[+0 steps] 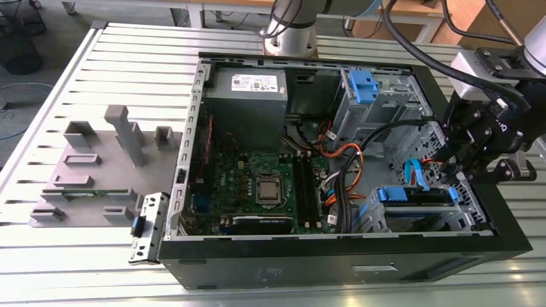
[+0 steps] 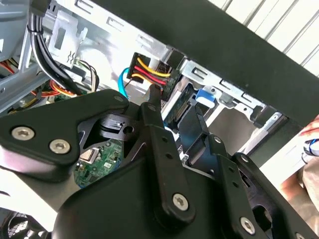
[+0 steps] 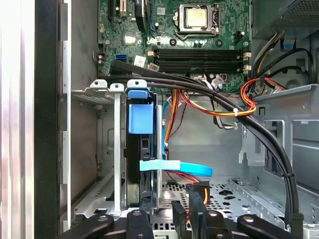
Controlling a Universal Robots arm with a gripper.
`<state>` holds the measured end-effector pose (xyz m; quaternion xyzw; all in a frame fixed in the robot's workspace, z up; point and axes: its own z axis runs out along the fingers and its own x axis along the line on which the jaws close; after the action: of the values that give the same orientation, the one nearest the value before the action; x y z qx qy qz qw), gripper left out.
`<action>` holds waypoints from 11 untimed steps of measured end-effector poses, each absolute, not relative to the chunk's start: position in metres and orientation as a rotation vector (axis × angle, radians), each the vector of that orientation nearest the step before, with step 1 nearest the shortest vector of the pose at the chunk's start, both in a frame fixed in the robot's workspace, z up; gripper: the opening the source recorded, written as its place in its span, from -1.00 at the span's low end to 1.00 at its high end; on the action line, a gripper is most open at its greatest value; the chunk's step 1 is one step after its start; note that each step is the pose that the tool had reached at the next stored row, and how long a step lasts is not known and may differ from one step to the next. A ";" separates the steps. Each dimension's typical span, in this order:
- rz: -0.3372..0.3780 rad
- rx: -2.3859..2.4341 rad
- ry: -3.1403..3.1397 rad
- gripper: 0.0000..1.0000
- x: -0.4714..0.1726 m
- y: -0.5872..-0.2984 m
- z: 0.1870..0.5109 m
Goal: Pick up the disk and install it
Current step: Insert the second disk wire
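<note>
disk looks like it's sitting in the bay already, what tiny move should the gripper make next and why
Probably a slight push deeper into the bay. In the first wrist view the disk stands on edge in the metal drive cage, its blue rail tab near the cage's lip, and the gripper sits at the picture's bottom edge. Whether it is fully latched cannot be told.

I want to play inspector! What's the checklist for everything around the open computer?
Surface: slatted metal table, carrying the open computer case.
Job's things: disk stands on edge inside the drive bay, blue rail showing.
Clutter: grey fixture on the table, at the exterior view's left of the case.
Grippers: hand is inside the case, near the disk.
Cables: blue flat cable beside the disk; orange wires and black cables cross the case.
Surroundings: robot base behind the case.
</note>
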<state>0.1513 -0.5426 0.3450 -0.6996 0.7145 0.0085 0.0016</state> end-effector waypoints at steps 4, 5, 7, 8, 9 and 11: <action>0.027 -2.196 2.242 -0.15 0.154 -0.542 0.344; 0.027 -2.196 2.242 -0.15 0.155 -0.541 0.344; 0.027 -2.196 2.242 -0.15 0.157 -0.541 0.343; 0.027 -2.196 2.242 -0.15 0.158 -0.541 0.343; 0.027 -2.196 2.242 -0.15 0.159 -0.541 0.343; 0.027 -2.196 2.242 -0.15 0.159 -0.541 0.343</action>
<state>0.1594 -0.5407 0.3428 -0.6996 0.7145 0.0086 0.0017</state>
